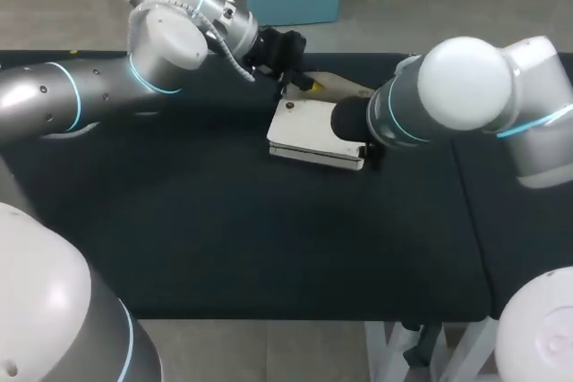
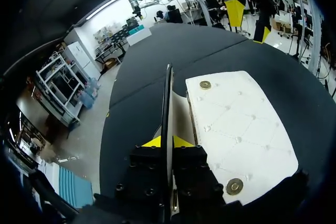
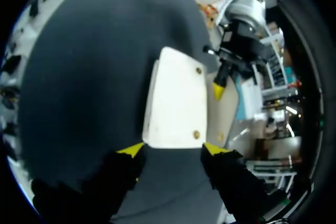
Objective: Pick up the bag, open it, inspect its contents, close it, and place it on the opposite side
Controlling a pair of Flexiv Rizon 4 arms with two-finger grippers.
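White quilted bag, flat and rectangular with rounded corners, stitched in a diamond pattern with small dimples. Lies toward the far middle of the matte black table. Carries two round brass-coloured snap studs along one long side of its top face. Soft, faintly padded look to the surface; thin flap lifted upright off the far long edge, seen edge-on as a dark line in the left wrist view. Left arm in from the left, stretched along the far side of the table, wrist bent down to the bag. Left gripper closed tight, both yellow tips pinching the raised flap between them. Right arm in from the right, forearm pointing across at the bag's right end. Right gripper spread wide, holding nothing, its yellow tips just outside the two near corners of the bag; contact there not clear. Under the lifted flap only a narrow strip of pale lining; contents not discernible.
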